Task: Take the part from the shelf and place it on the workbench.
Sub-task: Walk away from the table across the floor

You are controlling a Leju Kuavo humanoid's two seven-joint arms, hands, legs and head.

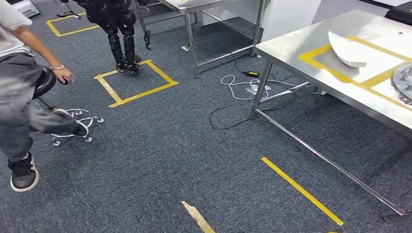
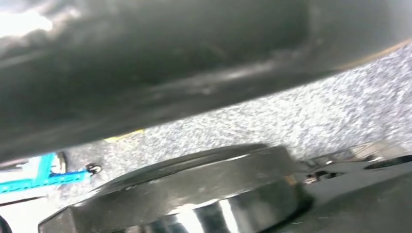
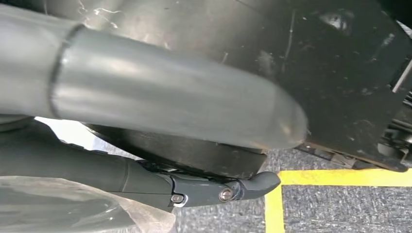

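Observation:
A white curved part lies on the steel workbench at the right of the head view, inside a yellow tape square. A grey round part sits at the bench's right edge, cut off by the frame. In the right wrist view my right hand hangs over the carpet, its thick grey thumb and a dark finger stretched out and apart, nothing between them. A pale blurred shape lies beside that finger; I cannot tell what it is. The left wrist view is blurred grey above carpet, the left hand's state unreadable.
A person sits on a wheeled stool at the left. Another robot's dark legs stand by a yellow floor square. Cables lie under the bench near its leg. A second steel table stands behind.

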